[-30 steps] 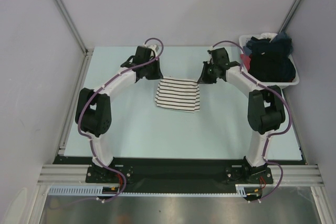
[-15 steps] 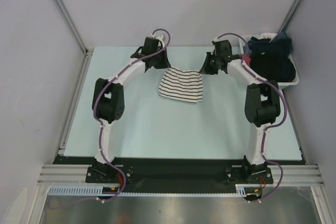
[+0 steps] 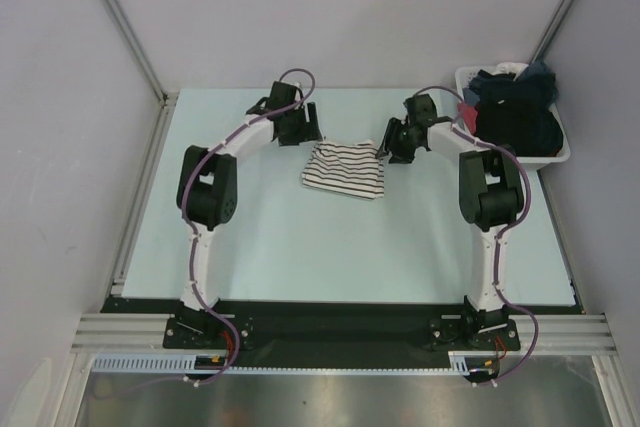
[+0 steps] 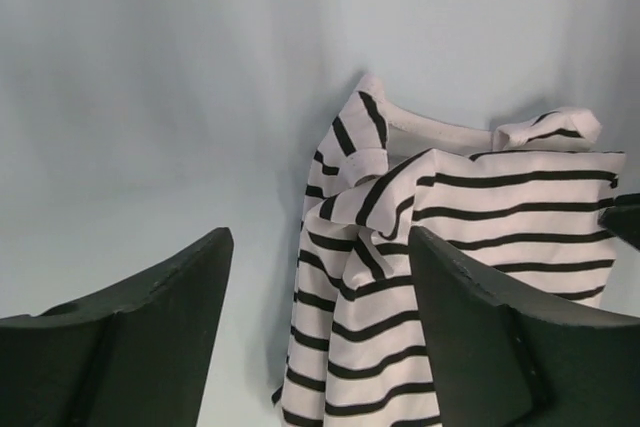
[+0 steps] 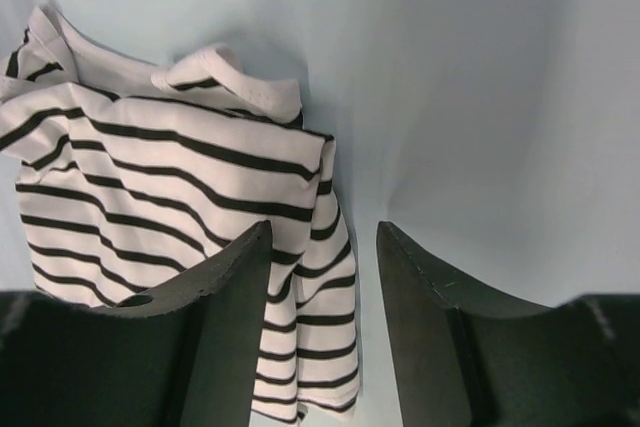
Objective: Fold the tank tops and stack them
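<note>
The white tank top with thin black stripes [image 3: 345, 168] lies folded and a little rumpled on the pale table, between the two arms. In the left wrist view the striped tank top [image 4: 440, 277] lies under my left gripper [image 4: 320, 257], which is open and holds nothing. My right gripper [image 5: 323, 247] is also open, over the striped tank top's [image 5: 170, 187] right edge. In the top view the left gripper [image 3: 303, 130] sits at the top's far left corner and the right gripper [image 3: 396, 143] at its far right corner. Black clothes, perhaps the black tank top among them, fill the basket [image 3: 515, 117].
A white basket [image 3: 556, 157] stands at the table's far right corner, heaped with dark clothes. Grey walls and metal frame rails close the table on three sides. The arms' bases are bolted along the near edge.
Both grippers carried the striped top by its far edge toward the far side and lowered it, then opened and let it go. The top now lies shorter and rumpled.
</note>
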`<state>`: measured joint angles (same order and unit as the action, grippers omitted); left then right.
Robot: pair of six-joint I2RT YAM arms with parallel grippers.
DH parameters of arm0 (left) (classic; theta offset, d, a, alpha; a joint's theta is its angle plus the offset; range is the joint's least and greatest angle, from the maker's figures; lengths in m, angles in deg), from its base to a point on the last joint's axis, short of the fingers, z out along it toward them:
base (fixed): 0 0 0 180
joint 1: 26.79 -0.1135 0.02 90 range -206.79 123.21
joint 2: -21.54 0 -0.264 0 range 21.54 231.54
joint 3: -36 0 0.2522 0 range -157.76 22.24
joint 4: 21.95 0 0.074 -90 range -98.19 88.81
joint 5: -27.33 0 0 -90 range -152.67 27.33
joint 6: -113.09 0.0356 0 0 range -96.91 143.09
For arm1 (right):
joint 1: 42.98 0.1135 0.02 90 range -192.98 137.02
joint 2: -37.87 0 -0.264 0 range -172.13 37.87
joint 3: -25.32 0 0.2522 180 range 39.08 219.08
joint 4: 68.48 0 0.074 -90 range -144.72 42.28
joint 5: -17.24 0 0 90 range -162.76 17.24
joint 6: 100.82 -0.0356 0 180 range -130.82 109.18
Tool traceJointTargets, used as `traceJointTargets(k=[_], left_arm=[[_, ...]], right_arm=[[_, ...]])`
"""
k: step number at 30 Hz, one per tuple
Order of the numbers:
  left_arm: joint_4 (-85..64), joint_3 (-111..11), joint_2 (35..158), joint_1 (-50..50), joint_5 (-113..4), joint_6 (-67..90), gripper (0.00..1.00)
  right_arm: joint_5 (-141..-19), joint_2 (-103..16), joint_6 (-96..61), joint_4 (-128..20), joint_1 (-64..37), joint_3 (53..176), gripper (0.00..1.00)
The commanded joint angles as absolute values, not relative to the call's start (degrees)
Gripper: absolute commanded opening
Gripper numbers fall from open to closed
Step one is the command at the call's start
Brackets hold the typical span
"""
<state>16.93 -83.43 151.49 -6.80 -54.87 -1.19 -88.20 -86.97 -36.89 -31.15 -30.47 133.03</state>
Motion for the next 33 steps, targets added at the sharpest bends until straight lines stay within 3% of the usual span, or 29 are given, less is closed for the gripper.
traceJointTargets(k=[1, 12, 20, 32, 33], left_arm=[[13.96, -82.35, 144.24, -7.54, -55.99, -0.21, 0.77], [11.94, -82.35, 145.72, -6.93, -48.43, -0.03, 0.69], [18.06, -91.74, 153.63, -6.05, -48.78, -0.82, 0.65], [22.04, -95.88, 159.96, -6.22, -48.79, -2.49, 0.32], [22.04, -95.80, 160.23, -6.31, -48.61, -2.58, 0.25]], right_arm=[[-88.66, -80.71, -36.84, -33.71, -30.77, 130.50, 0.52], [-91.12, -82.45, -36.84, -33.98, -30.85, 130.92, 0.53], [-91.48, -85.26, -37.10, -32.57, -30.77, 134.00, 0.53], [-91.65, -87.46, -37.37, -32.74, -30.68, 133.56, 0.44], [-91.65, -87.55, -37.37, -32.92, -30.77, 133.65, 0.43]])
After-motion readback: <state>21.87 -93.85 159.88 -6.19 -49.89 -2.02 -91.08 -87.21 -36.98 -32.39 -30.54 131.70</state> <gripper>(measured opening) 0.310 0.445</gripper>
